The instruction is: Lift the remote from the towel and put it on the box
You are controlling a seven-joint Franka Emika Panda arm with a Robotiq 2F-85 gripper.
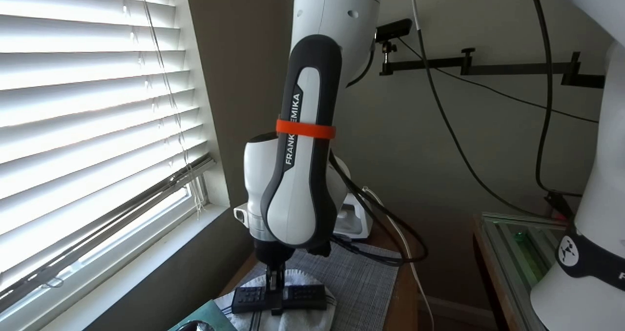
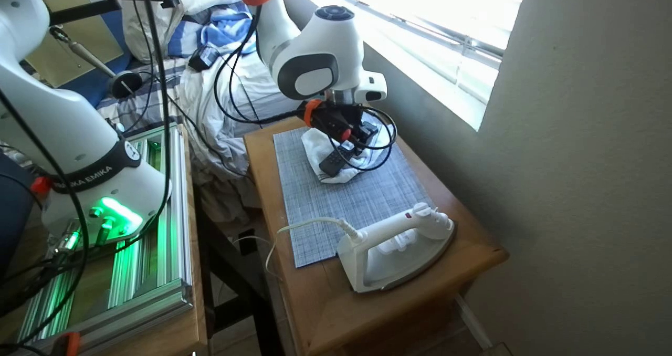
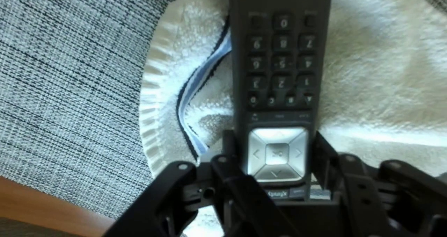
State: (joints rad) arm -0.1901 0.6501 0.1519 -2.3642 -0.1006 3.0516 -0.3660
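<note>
The hand (image 3: 273, 146) held the remote (image 3: 279, 86) snugly between 2 fingers (image 3: 229, 144) over the towel (image 3: 380, 72), contact beneath unclear. A clean lift likely wanted a straight, level rise, shedding any snag before sideways travel.

Remote (image 3: 279, 90) over towel (image 3: 380, 72), towel on mat (image 2: 320, 203), mat on table (image 2: 325, 314); iron (image 2: 394, 265) at mat edge, box (image 1: 213, 314) near towel.

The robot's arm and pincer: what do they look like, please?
The arm is white and rounded, with dark trim, black cables and lettering partly under an orange band; EMIKA is readable. The pincer is black, with jointed fingers and small round grey pins.
</note>
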